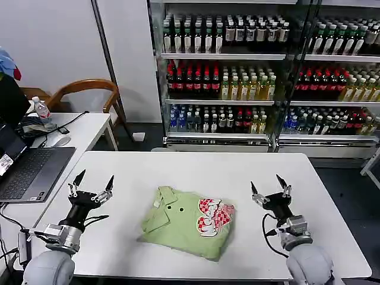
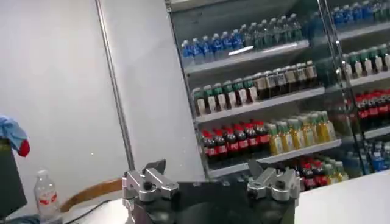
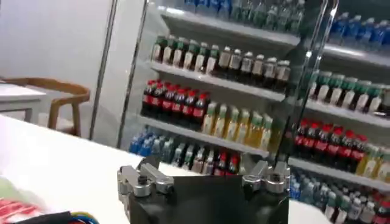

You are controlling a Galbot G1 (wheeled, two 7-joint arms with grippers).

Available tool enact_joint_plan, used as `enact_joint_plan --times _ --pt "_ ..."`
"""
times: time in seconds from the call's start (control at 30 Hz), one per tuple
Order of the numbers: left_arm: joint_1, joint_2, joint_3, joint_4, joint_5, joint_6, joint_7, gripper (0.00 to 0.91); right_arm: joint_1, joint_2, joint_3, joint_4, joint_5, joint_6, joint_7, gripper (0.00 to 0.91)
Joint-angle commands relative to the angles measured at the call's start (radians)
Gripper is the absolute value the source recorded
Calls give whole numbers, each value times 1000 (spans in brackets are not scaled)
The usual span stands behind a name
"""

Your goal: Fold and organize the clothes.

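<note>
A light green polo shirt (image 1: 181, 222) lies folded in a compact packet at the middle of the white table (image 1: 196, 163), collar to the left and its red-and-white chest print (image 1: 214, 217) up. My left gripper (image 1: 94, 180) stands open left of the shirt, fingers pointing up and away, nothing between them; the same open gripper (image 2: 207, 167) faces the shelves in the left wrist view. My right gripper (image 1: 268, 181) is open right of the shirt, also raised and holding nothing. In the right wrist view, that gripper (image 3: 207, 164) is spread wide, with a corner of the shirt (image 3: 12, 204) low at the edge.
A side table at the left carries a laptop (image 1: 27, 172), a water bottle (image 1: 40, 110) and cables, with a wooden chair (image 1: 83, 92) behind. Glass-fronted shelves of drink bottles (image 1: 237, 77) stand beyond the table's far edge.
</note>
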Motion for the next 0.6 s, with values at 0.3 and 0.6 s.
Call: enact_joint_plan --times 0.3,0.6 --pt "-75 18 76 60 91 -23 -16 907 41 17 -39 -74 -3 36 -9 907" --pt "-79 8 81 77 89 -30 -25 907 -66 24 -230 -37 2 25 -142 907"
